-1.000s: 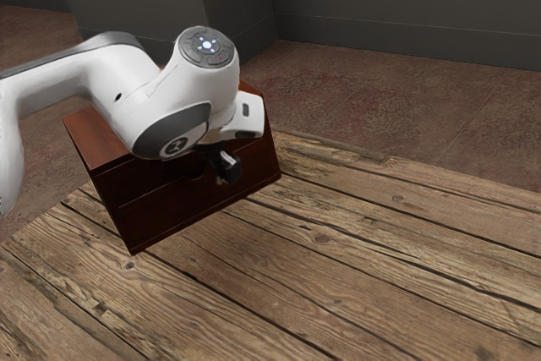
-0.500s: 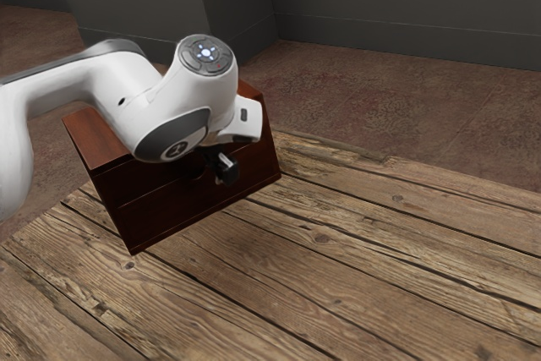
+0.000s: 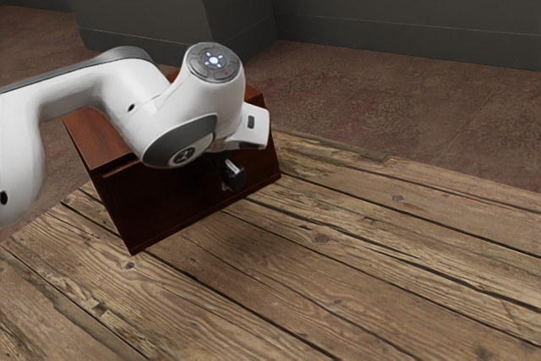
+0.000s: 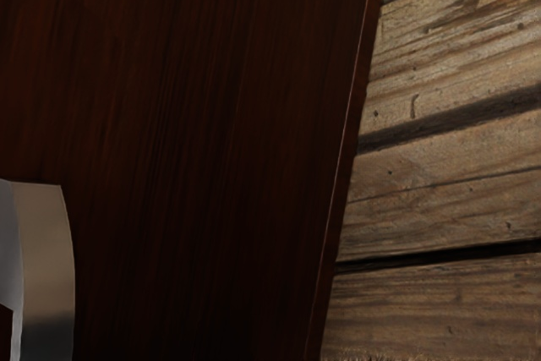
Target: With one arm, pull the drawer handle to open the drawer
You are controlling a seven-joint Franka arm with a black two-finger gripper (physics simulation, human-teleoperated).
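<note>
A: Gripper (image 3: 228, 173) status?
B: It sits right against the front of the dark red cabinet (image 3: 161, 209), under the white arm (image 3: 161, 112). Clenched or released, I cannot tell.
A: And the drawer (image 3: 127, 185)?
B: It is in the cabinet's front face, with a pale grey curved piece (image 4: 38, 276) against the wood.

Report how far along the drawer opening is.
Done: the approach; the black two-finger gripper sits at the front of the dark reddish wooden drawer box, close to its grey metal handle. In hand: the pull, though no clear gap shows at the drawer front. Left: drawing the drawer out over the rough plank table.
</note>
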